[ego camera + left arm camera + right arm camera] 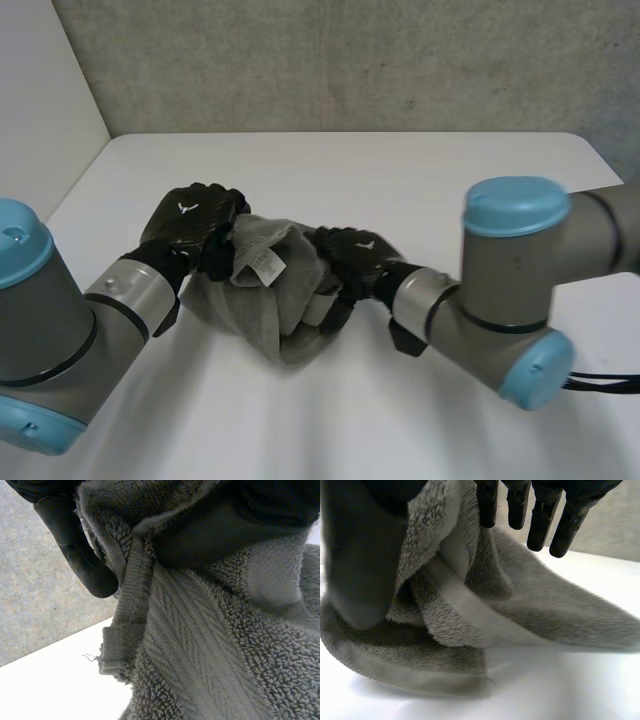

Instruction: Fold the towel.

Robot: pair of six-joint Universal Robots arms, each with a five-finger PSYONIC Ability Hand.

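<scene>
towel (265, 295) sits bunched on the white table (420, 180). your left hand (195, 225) pinches its hemmed edge at one side, and your right hand (350, 262), opposite, is open at the towel.

left emblem (186, 207): small white mark on the back of the black left hand (197, 230); a sign only; no letters to read
right emblem (362, 243): a like white mark on the back of the black right hand (345, 265); a sign only; no letters to read
tag (268, 265): white sewn-in label on an edge of the grey towel (270, 322), between the two hands; faint print on it; too small to read
legible words and numbers: none
</scene>
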